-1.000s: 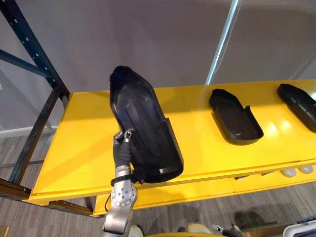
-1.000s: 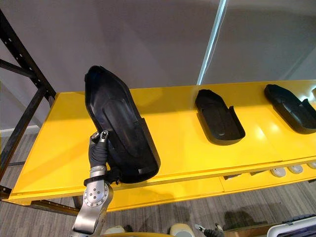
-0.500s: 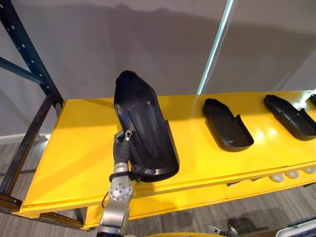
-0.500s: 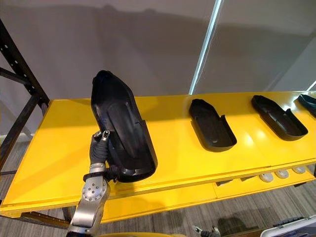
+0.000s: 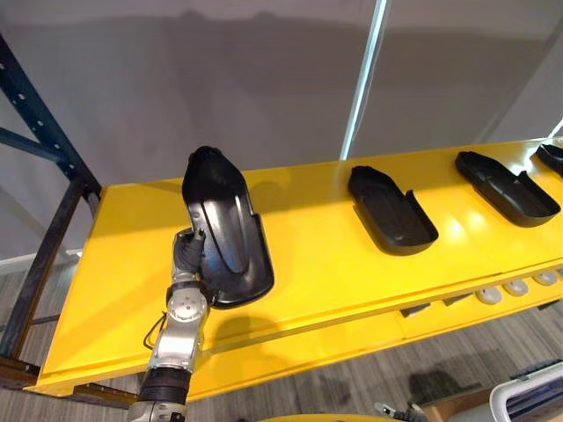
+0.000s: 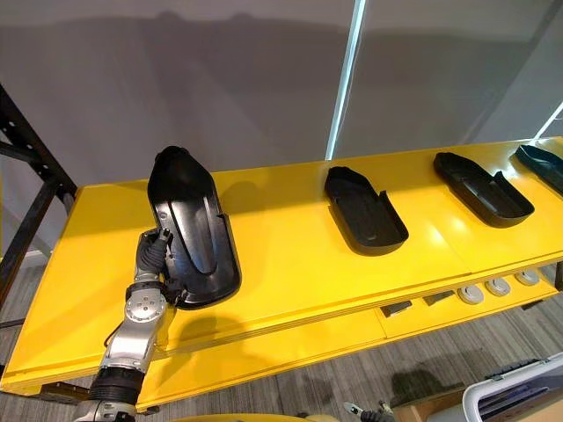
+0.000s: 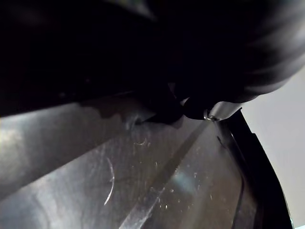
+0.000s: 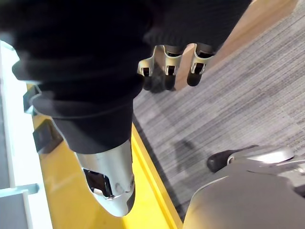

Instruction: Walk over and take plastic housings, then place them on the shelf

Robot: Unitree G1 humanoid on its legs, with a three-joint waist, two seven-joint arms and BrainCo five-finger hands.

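Bare shelf [image 5: 308, 251] lies open between held housing [image 5: 224, 229] and neighbouring housing [image 5: 391, 211].

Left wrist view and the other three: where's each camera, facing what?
Left eye view: head, looking down at the yellow shelf; left hand grips a long black plastic housing.
Right eye view: same scene, slightly offset.
Left wrist view: left wrist, close against that housing's inside.
Right wrist view: right wrist, facing the grey floor; right hand open, empty.

The left hand [image 5: 188, 257] has lowered the plastic housing [image 5: 224, 224] closer to the yellow shelf [image 5: 325, 264], tilting it flatter. The camera has swung too (the whole view shifts), bringing another housing [image 5: 552, 158] into frame at far right.
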